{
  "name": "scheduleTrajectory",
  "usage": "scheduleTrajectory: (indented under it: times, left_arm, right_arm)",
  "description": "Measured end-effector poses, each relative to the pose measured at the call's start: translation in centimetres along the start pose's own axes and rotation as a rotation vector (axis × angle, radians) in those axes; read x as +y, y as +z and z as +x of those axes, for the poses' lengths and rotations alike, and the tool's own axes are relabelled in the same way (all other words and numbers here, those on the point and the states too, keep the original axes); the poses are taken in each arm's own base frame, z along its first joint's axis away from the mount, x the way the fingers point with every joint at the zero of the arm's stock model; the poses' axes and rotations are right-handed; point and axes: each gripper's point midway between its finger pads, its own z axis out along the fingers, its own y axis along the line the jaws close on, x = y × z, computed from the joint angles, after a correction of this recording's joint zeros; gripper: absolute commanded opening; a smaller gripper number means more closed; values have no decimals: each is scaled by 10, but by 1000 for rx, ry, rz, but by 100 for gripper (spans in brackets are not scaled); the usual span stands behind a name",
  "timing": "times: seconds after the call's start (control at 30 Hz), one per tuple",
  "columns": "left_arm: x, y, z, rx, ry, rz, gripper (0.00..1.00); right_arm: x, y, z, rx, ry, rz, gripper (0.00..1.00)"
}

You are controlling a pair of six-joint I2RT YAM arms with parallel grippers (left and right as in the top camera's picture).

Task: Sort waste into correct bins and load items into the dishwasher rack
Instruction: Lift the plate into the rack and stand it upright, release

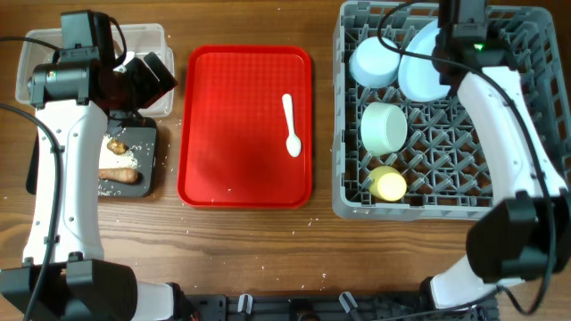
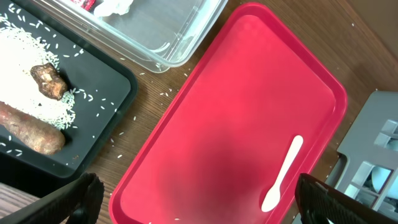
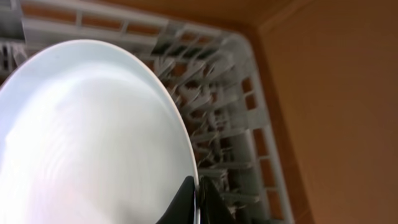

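My right gripper (image 3: 196,200) is shut on the rim of the round white plate (image 3: 93,137), holding it on edge in the grey dishwasher rack (image 3: 233,134) at its back (image 1: 425,71). The rack (image 1: 464,152) also holds the pale blue bowl (image 1: 372,62), white bowl (image 1: 384,127) and yellow cup (image 1: 388,184). The white spoon (image 1: 292,125) lies on the red serving tray (image 1: 232,169). My left gripper (image 2: 199,208) is open and empty above the table near that tray's left rim. The black tray (image 2: 106,118) holds the sausage piece (image 2: 31,134), food lump (image 2: 48,81) and rice. The clear tub (image 2: 161,43) holds the red wrapper (image 2: 84,3) and napkin (image 2: 115,6).
Loose rice grains lie on the wood between the black tray (image 1: 150,152) and the red tray. The clear tub (image 1: 147,34) sits behind the black tray, mostly under my left arm. The spoon (image 2: 283,174) is near the red tray's right rim.
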Motion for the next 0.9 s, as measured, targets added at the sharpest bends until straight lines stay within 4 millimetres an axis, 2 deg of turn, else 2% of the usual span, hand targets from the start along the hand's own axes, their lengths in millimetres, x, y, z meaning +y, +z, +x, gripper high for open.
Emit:
scheduleTrajectory:
  times: [0.07, 0.17, 0.43, 0.53, 0.7, 0.9]
  left_arm:
    - [0, 0, 0, 0, 0, 0, 100]
    - [0, 0, 0, 0, 0, 0, 100]
    - [0, 0, 0, 0, 0, 0, 100]
    - [0, 0, 0, 0, 0, 0, 100]
    - [0, 0, 0, 0, 0, 0, 100]
    - [0, 0, 0, 0, 0, 0, 100]
  right_arm:
    - [-20, -22, -13, -64, 3, 19, 4]
    - [-44, -41, -18, -96, -4, 74, 4]
    - [-63, -43, -15, -59, -143, 193, 4]
    - [-58, -34, -12, -33, -201, 204, 4]
    - [-27, -1, -1, 29, -296, 160, 4]
    - [-10, 5, -2, 11, -315, 79, 6]
